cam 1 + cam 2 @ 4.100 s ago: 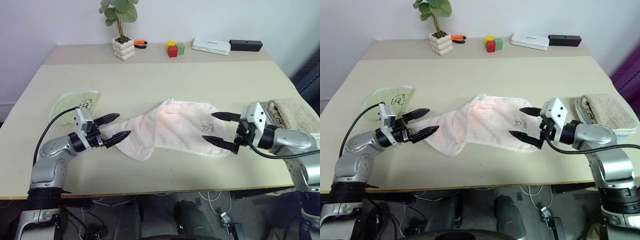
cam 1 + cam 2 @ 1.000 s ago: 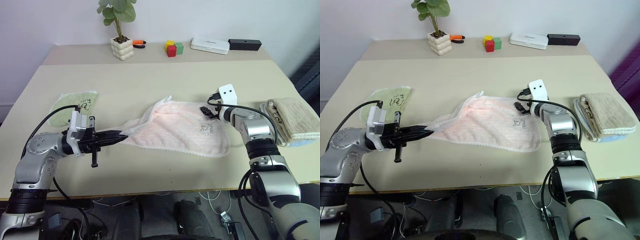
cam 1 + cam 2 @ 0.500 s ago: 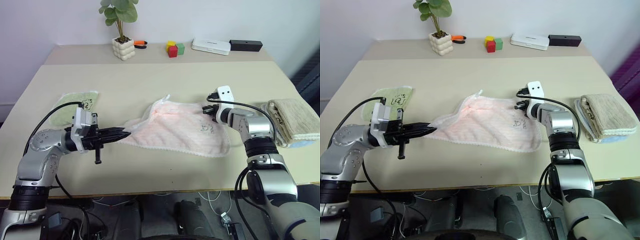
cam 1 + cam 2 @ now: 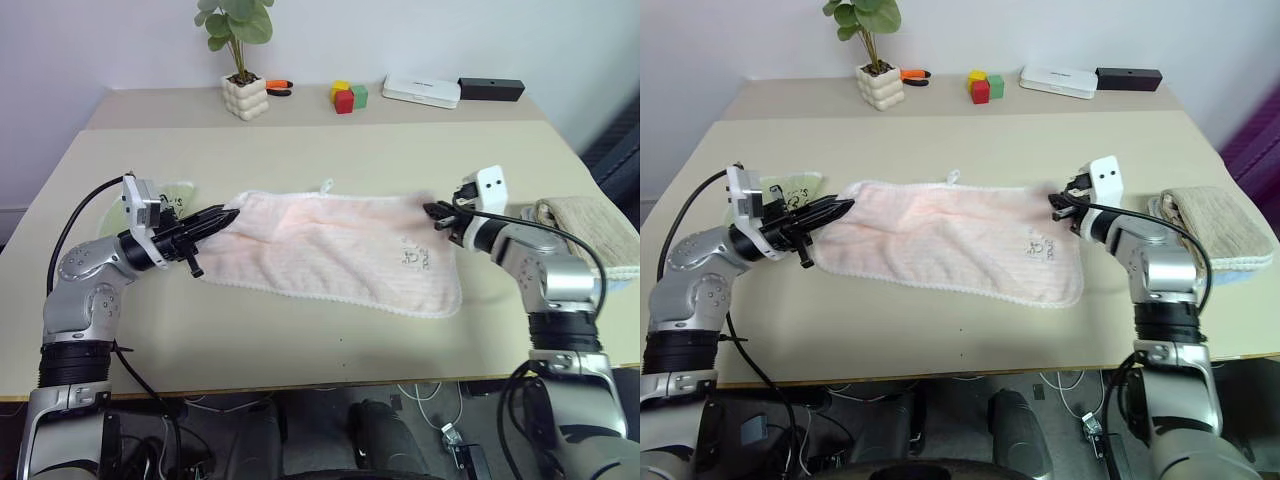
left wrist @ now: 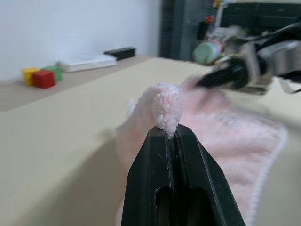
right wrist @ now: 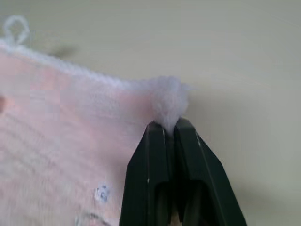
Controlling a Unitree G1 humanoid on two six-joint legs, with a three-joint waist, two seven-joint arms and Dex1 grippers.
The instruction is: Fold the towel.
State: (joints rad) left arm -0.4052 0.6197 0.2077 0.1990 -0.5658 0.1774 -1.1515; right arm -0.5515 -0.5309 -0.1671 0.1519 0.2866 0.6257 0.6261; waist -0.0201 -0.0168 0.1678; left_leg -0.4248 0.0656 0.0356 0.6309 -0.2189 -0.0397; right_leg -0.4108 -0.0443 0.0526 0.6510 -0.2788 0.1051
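Note:
The pale pink towel [image 4: 330,250] lies spread wide across the middle of the table, pulled out between my two grippers. A small dark printed mark [image 4: 413,258] sits near its right end and a tiny white tag [image 4: 325,185] on its far edge. My left gripper [image 4: 228,215] is shut on the towel's far left corner, and the left wrist view shows that corner [image 5: 164,106] bunched above the left gripper [image 5: 167,134]. My right gripper [image 4: 432,212] is shut on the far right corner, pinched in the right wrist view [image 6: 170,127].
A small light-green cloth [image 4: 790,190] lies just behind my left gripper. A beige folded towel [image 4: 590,225] rests at the table's right edge. On the far ledge stand a potted plant [image 4: 246,97], coloured blocks [image 4: 350,97], a white box [image 4: 421,91] and a black box [image 4: 491,89].
My right gripper has shut on the towel's far right corner. My left gripper lifted its corner. The bunched towel is now stretched out flat.

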